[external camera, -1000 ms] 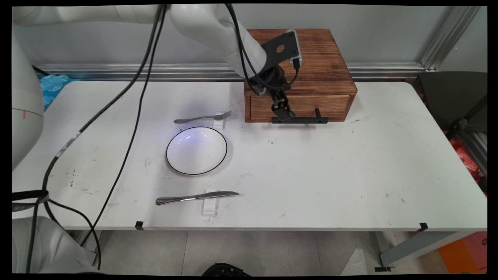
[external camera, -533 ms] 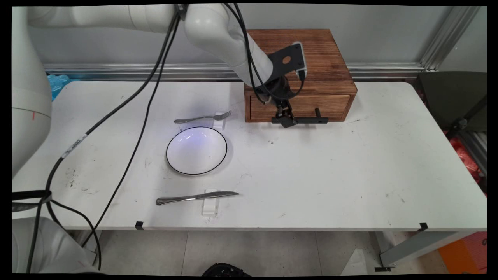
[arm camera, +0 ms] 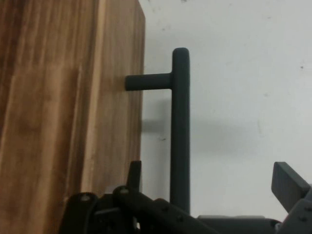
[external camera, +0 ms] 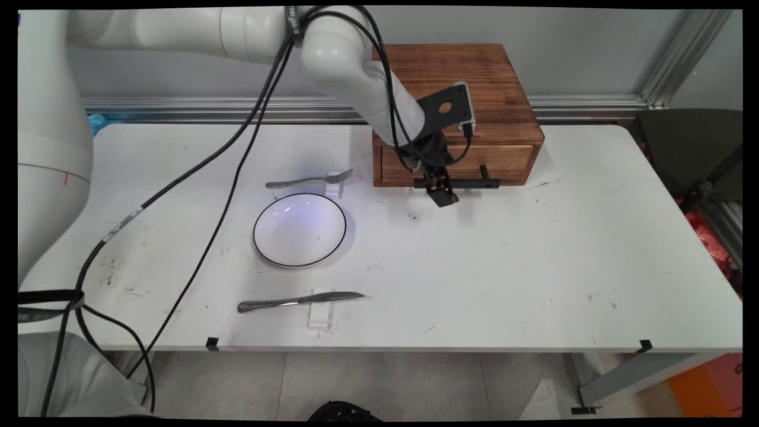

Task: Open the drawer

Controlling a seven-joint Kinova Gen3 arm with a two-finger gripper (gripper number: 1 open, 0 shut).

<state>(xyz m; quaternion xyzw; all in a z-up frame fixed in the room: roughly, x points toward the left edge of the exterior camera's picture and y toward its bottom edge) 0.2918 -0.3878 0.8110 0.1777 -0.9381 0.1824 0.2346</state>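
- Where the table (external camera: 533,267) runs widest, its white top is scuffed with dark marks, and everything else stands or lies on it.
- The arm (external camera: 350,65) reaches in from the far left corner, with black cables (external camera: 219,178) hanging from it down over the left side of the table.
- The wooden box (external camera: 468,101) stands at the far edge, a little right of the middle, with its drawer (external camera: 474,161) facing the near side and shut flush with the front.
- The plate (external camera: 299,229), white with a thin dark rim, lies left of the middle, well apart from the box.
- The handle (external camera: 468,183), a dark bar on two short posts, sticks out from the drawer front just above the table top.
- The knife (external camera: 296,301) lies near the near edge below the plate, propped on a small clear block (external camera: 320,317).
- The fork (external camera: 308,179) lies just beyond the plate, with its tines on another clear block (external camera: 335,185).
- The gripper (external camera: 442,191) hangs at the left end of the handle; in the hand view its fingers (arm camera: 290,183) stand apart with the bar (arm camera: 180,126) between them, one finger in the gap next to the drawer front and the other out on the far side, well clear of the bar, so nothing is gripped.
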